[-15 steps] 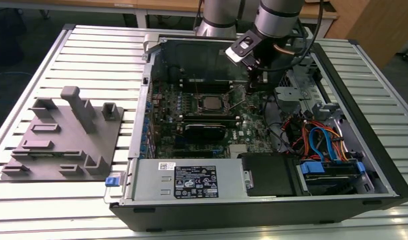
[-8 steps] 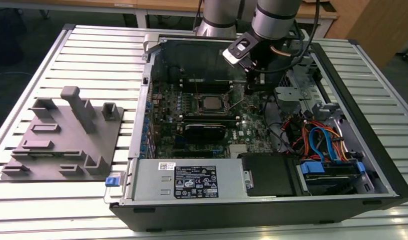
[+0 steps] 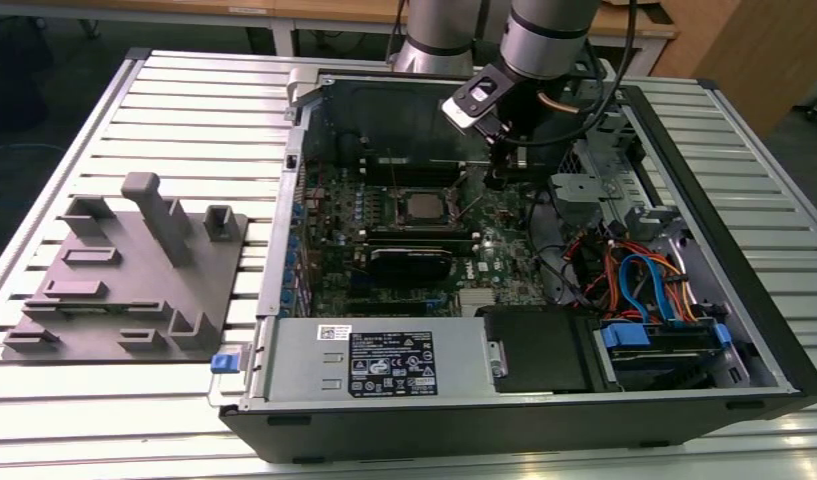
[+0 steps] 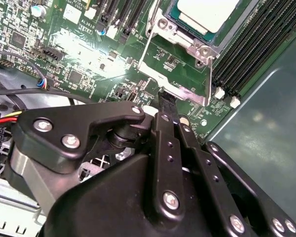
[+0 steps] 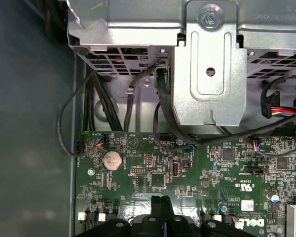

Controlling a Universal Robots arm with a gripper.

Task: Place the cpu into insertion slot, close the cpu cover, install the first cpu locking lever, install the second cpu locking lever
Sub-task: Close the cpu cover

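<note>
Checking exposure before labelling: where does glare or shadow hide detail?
Second wrist view: glare washes out a patch of the motherboard, and the cpu top looks overbright. First wrist view: the case wall lies in dark shadow. Exterior view: even light, no strong glare.

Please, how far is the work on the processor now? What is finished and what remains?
Done: the cpu lies in the insertion slot, and the cpu cover looks lowered around it. In hand: the end effector, shut and empty, is at the cover's front edge. Left: one wire lever beside the slot looks not yet latched; the other I cannot judge.
</note>
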